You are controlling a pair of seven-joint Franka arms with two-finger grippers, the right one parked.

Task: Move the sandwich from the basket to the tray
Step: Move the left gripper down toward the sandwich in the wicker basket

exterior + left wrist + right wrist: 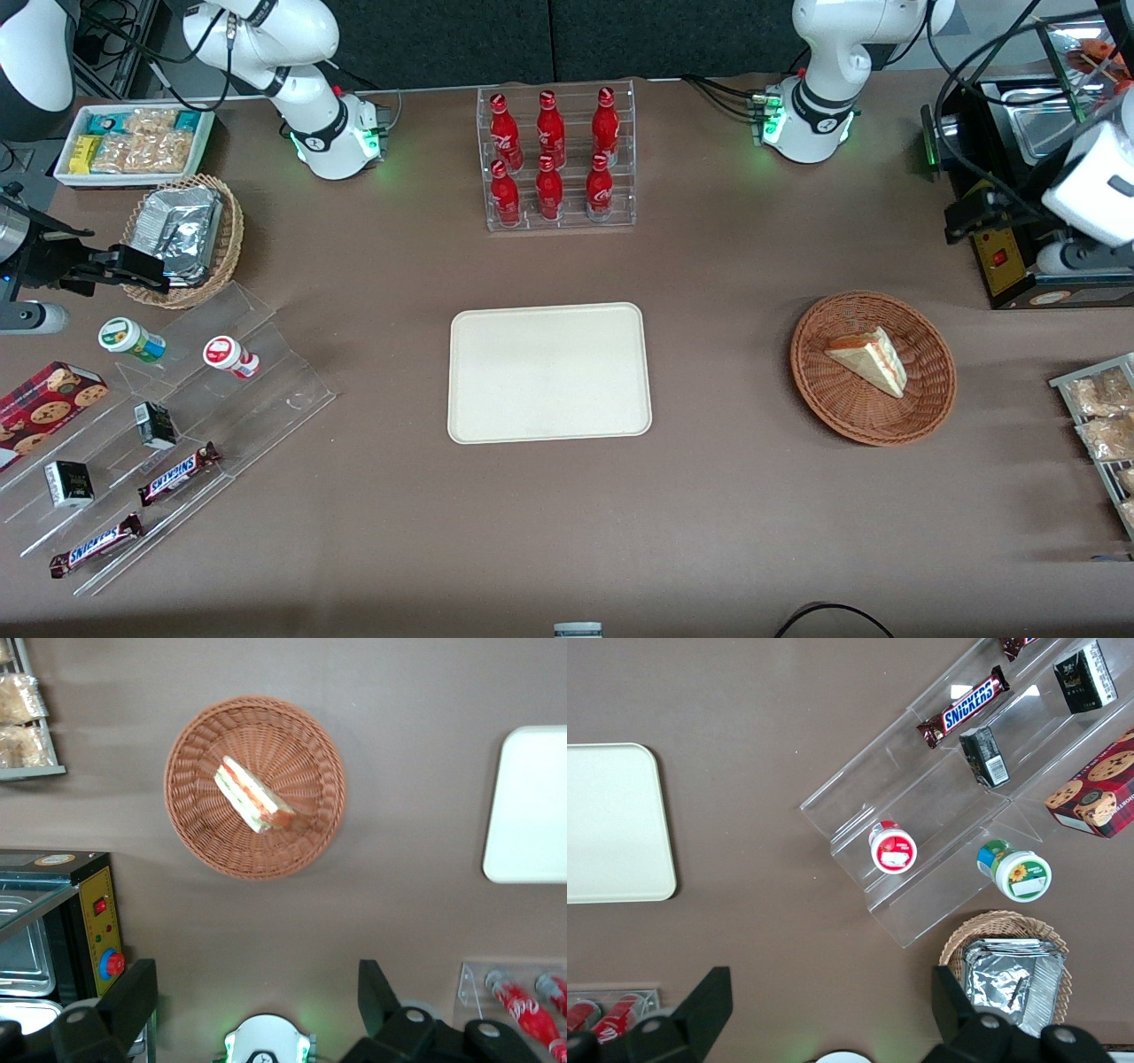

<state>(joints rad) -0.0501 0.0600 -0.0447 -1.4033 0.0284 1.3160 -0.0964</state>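
We find the sandwich (pixel 870 357) lying on its side in the basket (pixel 819 372), a little off the bowl's middle, toward the rim farther from the front camera. It is the only thing in there. Its long cut edge, with the red, white and green layers showing, runs diagonally across the weave, so the wedge offers two flat bread faces either side of that line.

Our end effector (pixel 257 997) hangs high above the worktop (pixel 709 496) with its fingers (pixel 133 992) spread wide and nothing between them. In the wrist view the basket (pixel 190 828) and sandwich (pixel 254 796) sit well ahead of the gap between the fingers, not beneath it — so the coming move, as we judge it, is a reach forward and down. The gap's line does not match the wedge's diagonal; we expect the wrist will need some turn so the fingers close across the bread faces and not along the filling edge.

The tray (pixel 549 372) lies flat at the middle of the worktop, well apart from the basket toward the parked arm's end, and bare. The bottle rack (pixel 558 159) stands farther from the front camera than the tray and holds six red bottles; it lies off the path from basket to tray.

Nothing of the task is done yet — the sandwich is untouched.
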